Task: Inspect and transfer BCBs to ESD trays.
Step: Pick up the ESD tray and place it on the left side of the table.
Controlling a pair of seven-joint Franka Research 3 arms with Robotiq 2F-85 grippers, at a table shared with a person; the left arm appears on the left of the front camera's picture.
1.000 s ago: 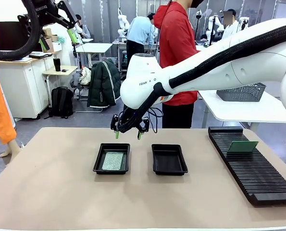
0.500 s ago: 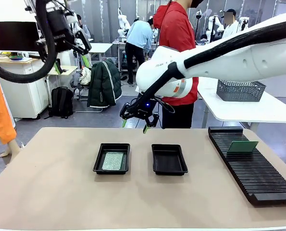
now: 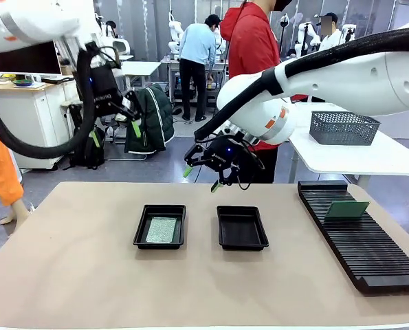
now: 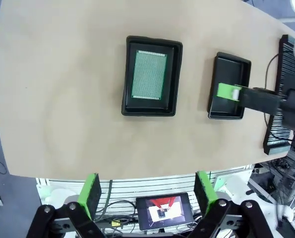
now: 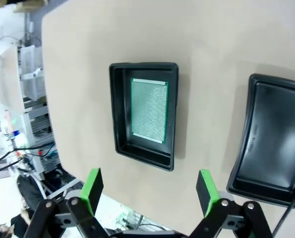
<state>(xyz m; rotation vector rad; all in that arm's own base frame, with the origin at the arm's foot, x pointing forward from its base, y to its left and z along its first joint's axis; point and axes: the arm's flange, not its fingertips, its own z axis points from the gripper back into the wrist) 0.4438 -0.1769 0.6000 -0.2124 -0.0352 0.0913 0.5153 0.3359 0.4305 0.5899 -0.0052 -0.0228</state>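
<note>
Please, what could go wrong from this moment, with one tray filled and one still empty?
The remaining BCB stands tilted in the rack; the open right gripper may slip on its thin edge or knock it. The left gripper is coming down, so the two might collide over the empty tray.

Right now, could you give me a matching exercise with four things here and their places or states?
1. left glossy black plastic tray
2. right glossy black plastic tray
3. long black ribbed rack
4. grey mesh basket

A. on the white side table
B. empty
C. a green circuit board lies flat inside
D. a green board leans at its far end

Pairs: 1-C, 2-B, 3-D, 4-A.
</note>
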